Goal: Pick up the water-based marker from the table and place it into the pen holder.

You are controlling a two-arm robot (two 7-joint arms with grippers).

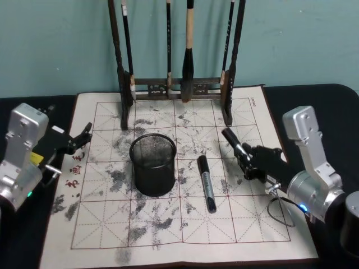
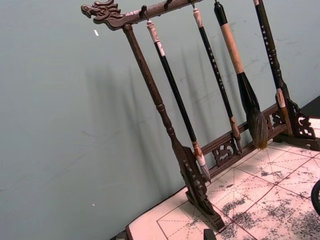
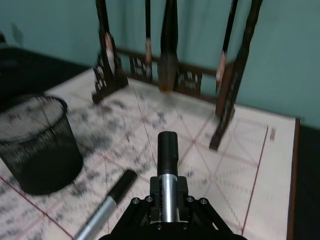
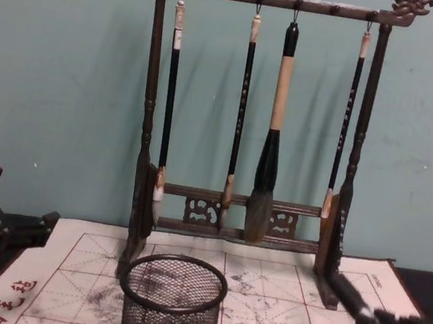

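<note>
Water-based marker: off the table, clamped in the right gripper, cap end projecting forward, above the gridded mat, right of the pen holder and apart from it. A second marker lies on the mat between the two. Left gripper idle at the mat's left edge. Risks: a low traverse would strike the lying marker; a shallow entry would catch the rim and topple the holder
</note>
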